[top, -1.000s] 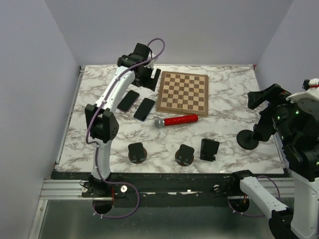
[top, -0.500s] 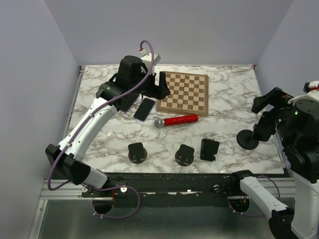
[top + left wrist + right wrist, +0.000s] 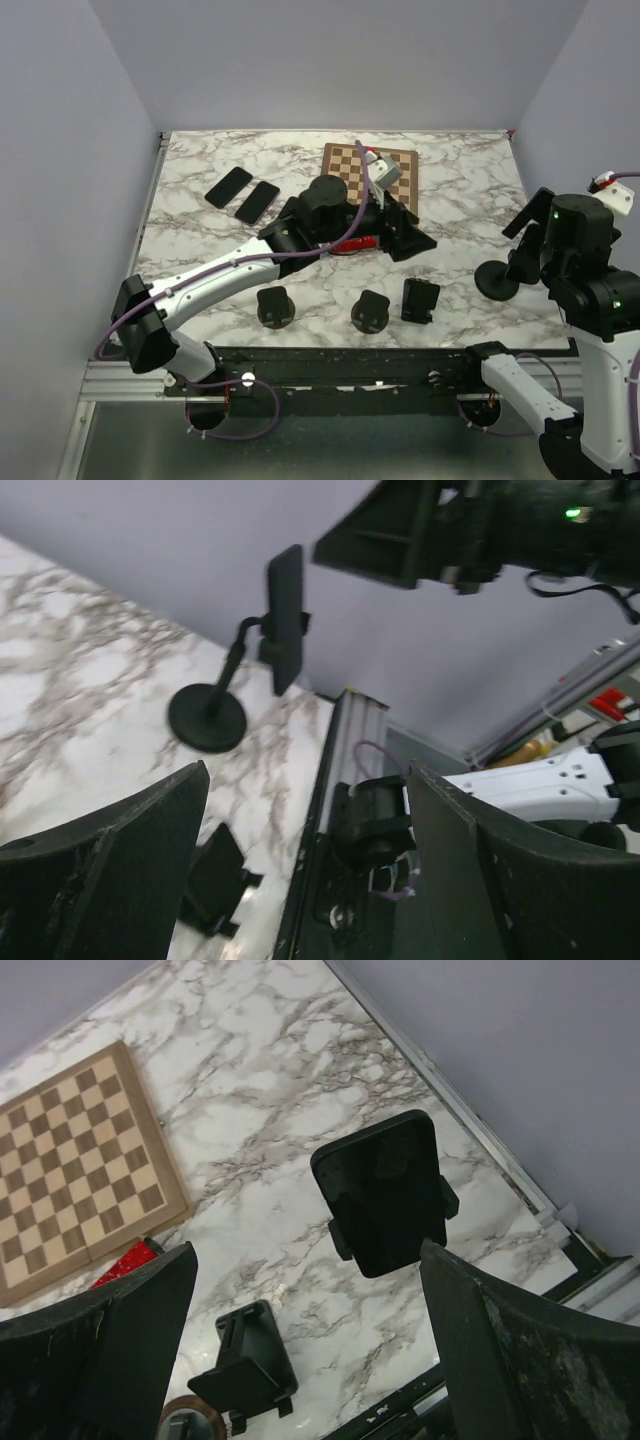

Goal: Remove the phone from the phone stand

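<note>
A black phone (image 3: 385,1192) sits clamped in a black phone stand with a round base (image 3: 495,280) near the table's right edge. In the left wrist view the phone (image 3: 285,615) shows edge-on above the stand's base (image 3: 207,717). My right gripper (image 3: 315,1360) is open and empty, hanging above the phone without touching it; in the top view it (image 3: 527,232) only partly hides the phone. My left gripper (image 3: 405,236) is open and empty over the table's middle, pointing right toward the stand and well short of it (image 3: 310,880).
Three loose phones (image 3: 229,187) (image 3: 263,201) lie at the far left. A chessboard (image 3: 385,165) lies at the back, and a red microphone (image 3: 360,243) is partly under my left arm. Three small black stands (image 3: 275,306) (image 3: 370,311) (image 3: 420,299) sit along the near edge.
My left arm has swung from the far left phones across to the table's middle, facing the stand. The right gripper has shifted slightly above the stand.
</note>
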Robot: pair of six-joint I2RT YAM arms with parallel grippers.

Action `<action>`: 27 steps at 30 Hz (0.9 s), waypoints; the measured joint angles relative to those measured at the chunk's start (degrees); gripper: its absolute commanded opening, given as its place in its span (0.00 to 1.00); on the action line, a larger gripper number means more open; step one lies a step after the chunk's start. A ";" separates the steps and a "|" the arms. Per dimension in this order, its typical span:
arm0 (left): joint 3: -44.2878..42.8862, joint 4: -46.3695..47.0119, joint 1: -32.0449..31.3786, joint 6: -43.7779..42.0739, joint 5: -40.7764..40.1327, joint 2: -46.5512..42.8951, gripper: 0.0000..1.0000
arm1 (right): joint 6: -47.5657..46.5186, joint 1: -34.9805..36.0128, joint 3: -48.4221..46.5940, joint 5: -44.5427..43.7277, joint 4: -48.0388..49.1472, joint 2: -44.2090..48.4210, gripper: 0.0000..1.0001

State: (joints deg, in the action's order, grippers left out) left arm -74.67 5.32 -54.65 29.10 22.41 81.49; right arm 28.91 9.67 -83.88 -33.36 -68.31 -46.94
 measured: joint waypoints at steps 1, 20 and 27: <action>-0.63 2.64 -1.64 0.70 0.44 1.73 0.88 | 0.39 0.00 0.55 -0.79 -0.09 -0.44 1.00; 3.48 13.60 -6.71 4.94 3.17 0.07 0.97 | 1.01 -0.39 13.07 -8.57 11.26 -4.85 1.00; 8.48 12.04 -7.08 4.81 4.09 -6.84 0.97 | -1.42 -6.03 16.00 -9.42 17.46 -5.57 1.00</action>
State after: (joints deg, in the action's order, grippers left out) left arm -66.19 17.37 -61.73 33.91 26.50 74.65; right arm 27.49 3.64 -67.88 -42.78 -50.85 -52.51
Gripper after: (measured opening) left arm 0.970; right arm 0.998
